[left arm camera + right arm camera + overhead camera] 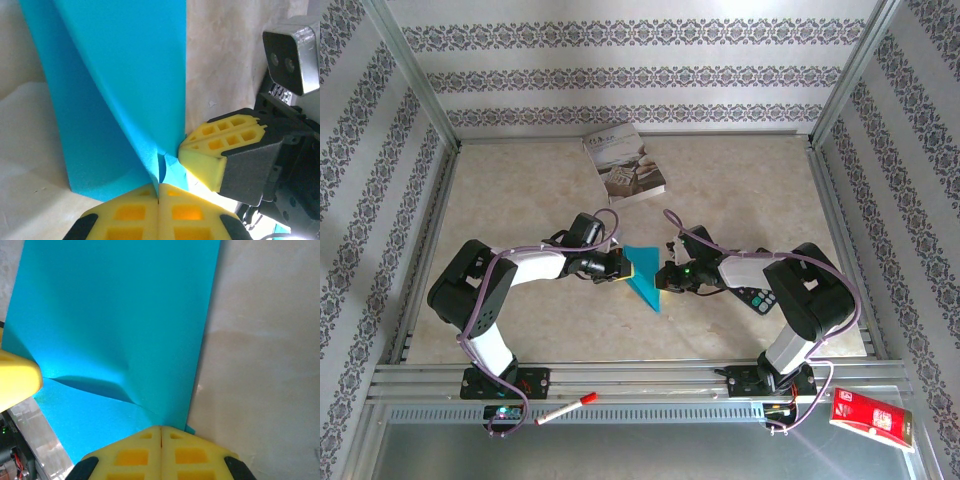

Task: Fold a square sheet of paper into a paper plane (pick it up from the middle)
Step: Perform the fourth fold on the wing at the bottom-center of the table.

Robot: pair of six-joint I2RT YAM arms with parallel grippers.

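My left gripper (159,189) and right gripper (161,430) clamp the thin creased teal-blue paper sheet (644,276) mid-fold; next, probably, a coordinated crease.

We see our left arm (488,343) and right arm (786,348), white links between chunky black joint housings, lilac cables (525,252) looped along both, yellow fingers (130,217) moulded with square pockets, black finger mounts, green light (686,268) at our right wrist
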